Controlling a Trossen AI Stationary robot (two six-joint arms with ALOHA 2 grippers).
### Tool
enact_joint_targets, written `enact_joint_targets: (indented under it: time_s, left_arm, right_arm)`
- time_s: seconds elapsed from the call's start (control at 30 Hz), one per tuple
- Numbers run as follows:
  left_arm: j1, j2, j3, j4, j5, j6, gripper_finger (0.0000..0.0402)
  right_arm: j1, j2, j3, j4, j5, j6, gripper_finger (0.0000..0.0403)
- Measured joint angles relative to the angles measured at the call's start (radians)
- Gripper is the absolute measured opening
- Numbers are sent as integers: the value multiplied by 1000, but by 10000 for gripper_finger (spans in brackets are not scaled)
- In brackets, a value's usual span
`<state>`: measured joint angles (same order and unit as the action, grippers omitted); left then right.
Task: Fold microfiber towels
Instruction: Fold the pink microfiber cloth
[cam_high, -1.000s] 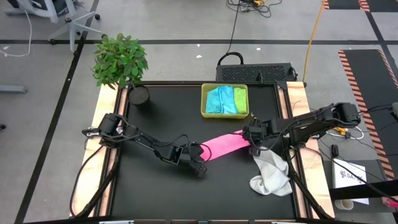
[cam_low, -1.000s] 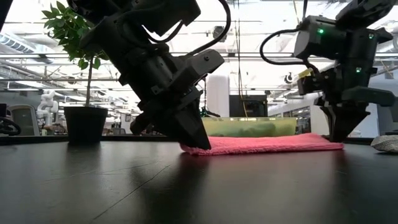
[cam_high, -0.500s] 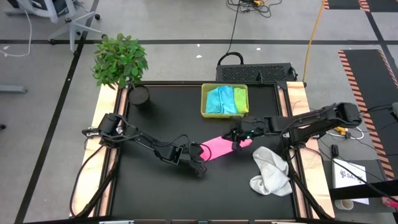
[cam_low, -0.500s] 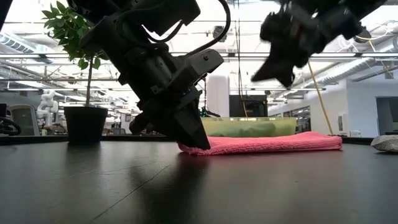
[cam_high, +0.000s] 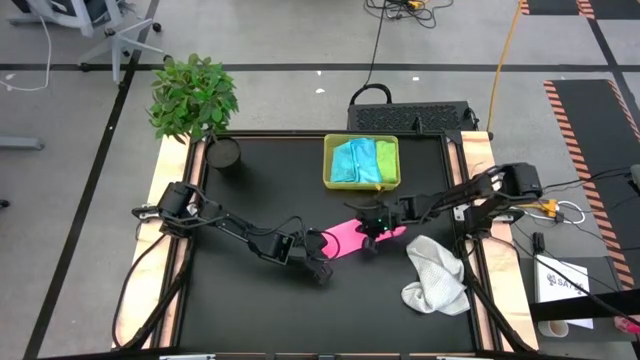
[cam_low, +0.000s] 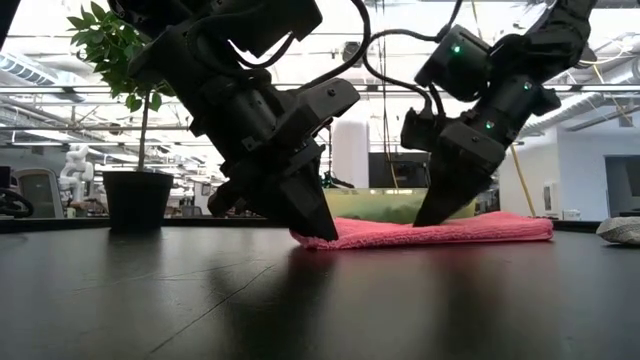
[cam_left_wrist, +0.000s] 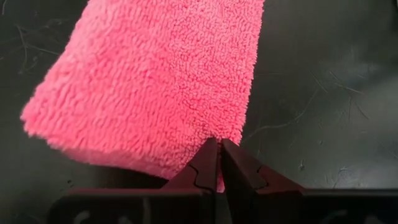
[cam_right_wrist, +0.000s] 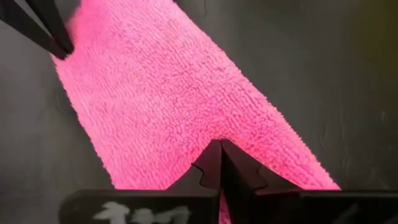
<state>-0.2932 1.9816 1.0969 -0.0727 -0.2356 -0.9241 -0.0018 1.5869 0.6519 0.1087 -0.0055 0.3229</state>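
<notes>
Both grippers have their fingers pressed together: the left gripper (cam_high: 321, 270) pins the pink towel (cam_high: 352, 232) at its near-left end, the right gripper (cam_high: 373, 241) presses its middle. The towel lies mid-table, near the tray (cam_high: 361, 182). Dragging either tip could bunch the fold or skew it.
</notes>
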Motion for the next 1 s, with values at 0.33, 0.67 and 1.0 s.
enact_joint_targets:
  time_s: [0.33,0.67,1.0]
  left_arm:
    - [0,0,0,-3,2,2,26]
    - [0,0,0,-4,3,6,26]
    - [0,0,0,-1,3,10,26]
  right_arm:
    - [-49,-98,2,-245,-1,-80,0]
    - [-61,-290,1,-535,36,-82,0]
    - [-62,-412,0,-287,36,81,0]
